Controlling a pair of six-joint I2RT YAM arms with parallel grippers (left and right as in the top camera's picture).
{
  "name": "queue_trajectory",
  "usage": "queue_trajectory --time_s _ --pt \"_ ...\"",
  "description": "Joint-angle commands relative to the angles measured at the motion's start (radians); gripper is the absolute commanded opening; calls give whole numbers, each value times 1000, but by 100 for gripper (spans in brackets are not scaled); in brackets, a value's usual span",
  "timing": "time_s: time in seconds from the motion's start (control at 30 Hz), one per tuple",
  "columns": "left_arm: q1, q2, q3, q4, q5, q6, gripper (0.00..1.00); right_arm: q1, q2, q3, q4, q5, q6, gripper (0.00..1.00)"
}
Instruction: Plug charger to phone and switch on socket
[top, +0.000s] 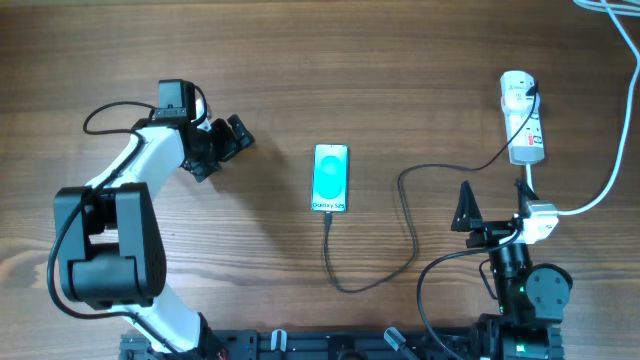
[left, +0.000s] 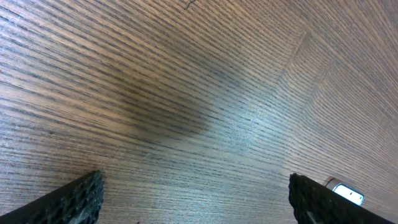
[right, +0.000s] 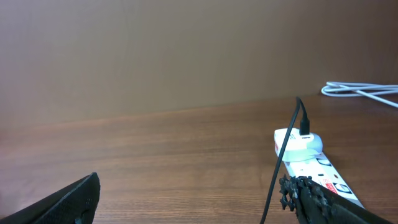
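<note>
The phone (top: 331, 178) lies flat mid-table, teal screen up. The charger cable (top: 405, 215) runs from the phone's bottom edge, loops toward the front and goes right to its plug in the far end of the white socket strip (top: 524, 125). My left gripper (top: 225, 140) is open and empty, left of the phone and apart from it. In the left wrist view its jaws (left: 196, 196) frame bare wood, with the phone's corner (left: 347, 193) at the right. My right gripper (top: 495, 207) is open and empty just in front of the socket (right: 314, 163). The cable (right: 281, 163) hangs beside its right finger (right: 193, 199).
A thick white cord (top: 612, 170) runs from the far right corner round to the near end of the socket strip. It also shows in the right wrist view (right: 360, 92). The brown wooden table (top: 120, 60) has a seam line visible in the left wrist view (left: 289, 59). The arm bases stand at the front edge.
</note>
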Motion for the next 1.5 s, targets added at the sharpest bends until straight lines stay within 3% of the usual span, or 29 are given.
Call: queue_trajectory --time_s 0.0,1.03,1.47 --pt "13 38 -32 -15 -55 2 100 2 -16 -1 2 -13 13 99" --pt "13 35 -32 -15 -55 2 100 2 -16 -1 2 -13 14 100" --pt "8 -182 -32 -16 -55 2 100 2 -16 -1 2 -13 14 100"
